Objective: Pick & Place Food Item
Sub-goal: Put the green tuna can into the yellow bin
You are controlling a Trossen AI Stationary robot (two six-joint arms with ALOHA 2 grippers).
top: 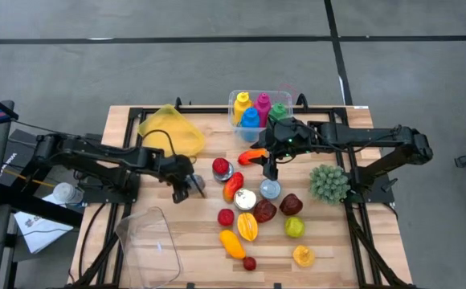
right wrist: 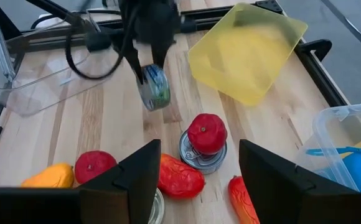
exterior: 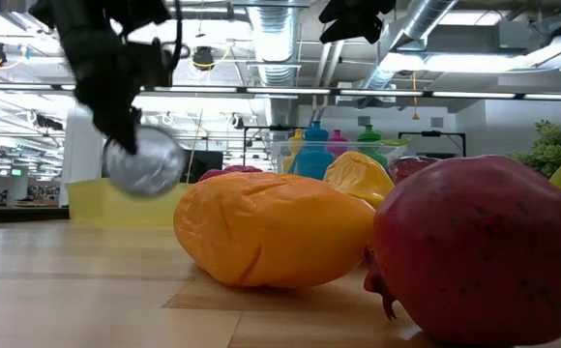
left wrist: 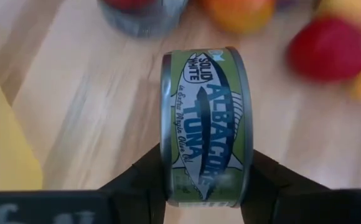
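Left wrist view shows my left gripper [left wrist: 206,186] pinching a tuna can [left wrist: 206,127] by its flat ends, with the can standing on its edge. My fingers only hold the low part of the can, so most of it sticks out past them. I think that is the big risk. The can is smooth metal, and if I swing fast or tip my wrist it could roll out of my grip and drop.

From above, the can [top: 198,188] hangs over the table [top: 128,128] at about nine o'clock from the food pile [top: 257,213]. The low view shows it up in the air, clear of the wood.

If it falls it could roll into the red fruit on another can [right wrist: 205,134] just beside it, or bump the yellow tray [top: 171,131] at twelve o'clock from my hand.

The clear bin [top: 149,245] sits at about six o'clock. If I let go too high over it, the can may bounce out.

My right gripper [right wrist: 199,180] waits over the pile with its fingers spread, holding nothing. It is close, so my two arms could knock together.
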